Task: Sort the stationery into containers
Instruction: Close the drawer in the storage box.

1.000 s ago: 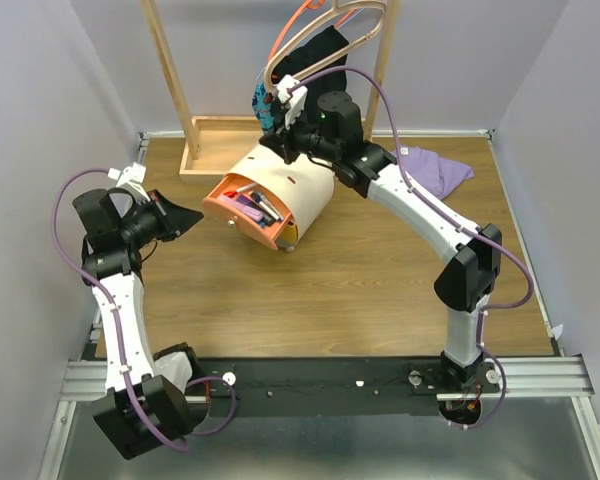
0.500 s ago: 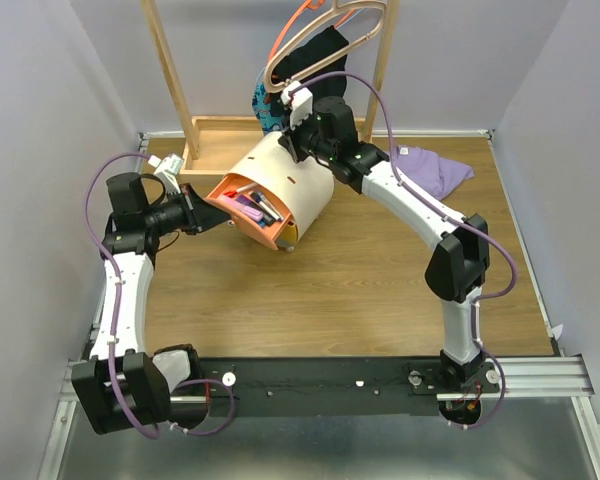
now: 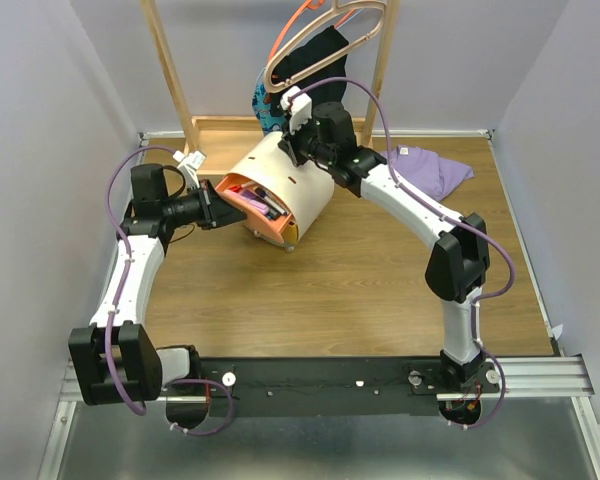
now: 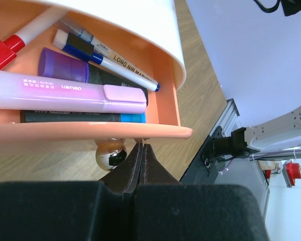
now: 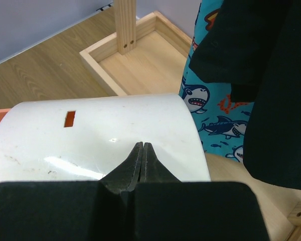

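The cream chest (image 3: 298,190) sat toward the far middle of the table (image 3: 330,290), its orange drawer (image 4: 90,131) part-way out, with a pink highlighter (image 4: 65,93) and other markers lying inside. The left gripper (image 4: 141,146), fingers pressed together, touched the drawer's front beside the shiny knob (image 4: 110,152). The right gripper (image 5: 142,146), likewise closed, rested on the chest's top.

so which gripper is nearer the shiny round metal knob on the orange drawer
Left. The left gripper is shut right beside the knob at the drawer front; the right gripper is above the top of the cream rounded chest.
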You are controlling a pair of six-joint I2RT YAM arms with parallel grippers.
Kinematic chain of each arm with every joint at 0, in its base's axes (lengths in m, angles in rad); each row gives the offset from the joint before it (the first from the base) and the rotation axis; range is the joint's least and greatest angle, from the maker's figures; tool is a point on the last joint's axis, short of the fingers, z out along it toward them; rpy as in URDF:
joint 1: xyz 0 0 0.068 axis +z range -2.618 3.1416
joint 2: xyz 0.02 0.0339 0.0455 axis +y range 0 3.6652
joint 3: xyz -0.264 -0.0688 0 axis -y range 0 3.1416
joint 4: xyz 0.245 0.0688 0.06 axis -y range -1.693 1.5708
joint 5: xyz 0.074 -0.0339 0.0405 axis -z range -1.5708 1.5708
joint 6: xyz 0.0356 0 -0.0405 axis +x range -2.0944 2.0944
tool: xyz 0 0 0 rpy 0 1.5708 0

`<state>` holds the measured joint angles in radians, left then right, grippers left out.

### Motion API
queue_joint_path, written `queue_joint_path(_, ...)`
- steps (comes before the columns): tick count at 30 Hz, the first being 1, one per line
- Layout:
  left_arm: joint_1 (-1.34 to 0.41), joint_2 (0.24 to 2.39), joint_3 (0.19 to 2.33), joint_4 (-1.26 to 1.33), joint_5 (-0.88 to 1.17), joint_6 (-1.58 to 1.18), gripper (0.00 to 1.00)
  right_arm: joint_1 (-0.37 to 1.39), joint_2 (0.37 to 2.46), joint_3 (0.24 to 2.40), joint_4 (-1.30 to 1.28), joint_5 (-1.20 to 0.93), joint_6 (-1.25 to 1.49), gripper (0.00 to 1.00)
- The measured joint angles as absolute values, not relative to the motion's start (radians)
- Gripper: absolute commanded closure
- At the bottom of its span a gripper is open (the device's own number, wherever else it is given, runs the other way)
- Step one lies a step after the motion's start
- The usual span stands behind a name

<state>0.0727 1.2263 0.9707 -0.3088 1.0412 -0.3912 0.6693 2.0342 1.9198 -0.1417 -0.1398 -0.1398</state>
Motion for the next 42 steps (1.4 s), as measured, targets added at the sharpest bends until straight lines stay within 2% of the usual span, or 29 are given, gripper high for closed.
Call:
queue_joint_path(22,-0.028,1.456,1.187,-0.264,1.04,-0.385,1.0,0.669,2.03,1.885,-0.088,-0.154,-0.131,0.99)
queue_joint_path(30,-0.039,1.465,1.289,-0.393,1.044,-0.299,1.0,0.669,2.017,1.869,-0.078,-0.151,-0.131,0.99)
queue_joint_path(35,-0.002,1.451,1.493,-0.647,1.08,-0.121,1.0,0.669,1.937,1.789,-0.108,-0.101,-0.131,0.99)
queue_joint_path(42,0.142,1.417,1.496,-0.636,1.048,-0.1,1.0,0.669,1.741,1.603,-0.169,-0.004,-0.116,0.99)
